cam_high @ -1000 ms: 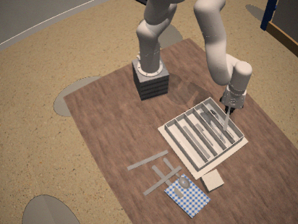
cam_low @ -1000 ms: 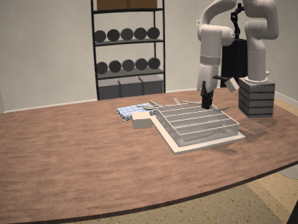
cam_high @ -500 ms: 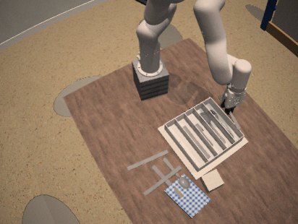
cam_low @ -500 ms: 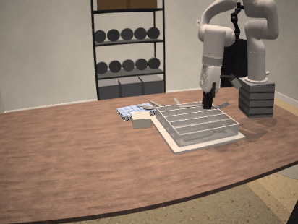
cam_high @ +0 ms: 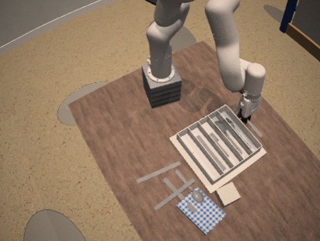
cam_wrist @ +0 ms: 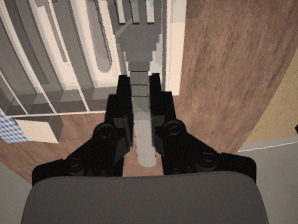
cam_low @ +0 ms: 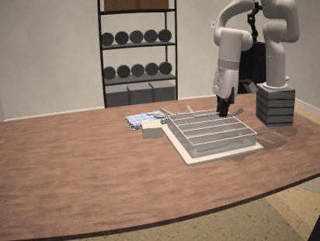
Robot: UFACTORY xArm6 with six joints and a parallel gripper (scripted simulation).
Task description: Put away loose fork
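The worktop (cam_high: 116, 128) is brown wood with visible grain and a faint sheen; the tray (cam_high: 182, 140) looks like matt grey plastic, the fork (cam_wrist: 141, 50) dull grey metal, the checked napkin (cam_high: 207, 218) woven cloth, the tool (cam_wrist: 140, 90) matt black

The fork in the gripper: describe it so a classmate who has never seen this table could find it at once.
Find the grey cutlery tray on the brown table. At its far-right edge the gripper is shut on a fork. Unlike the cutlery lying in the slots, it is held over the tray's outer wall.
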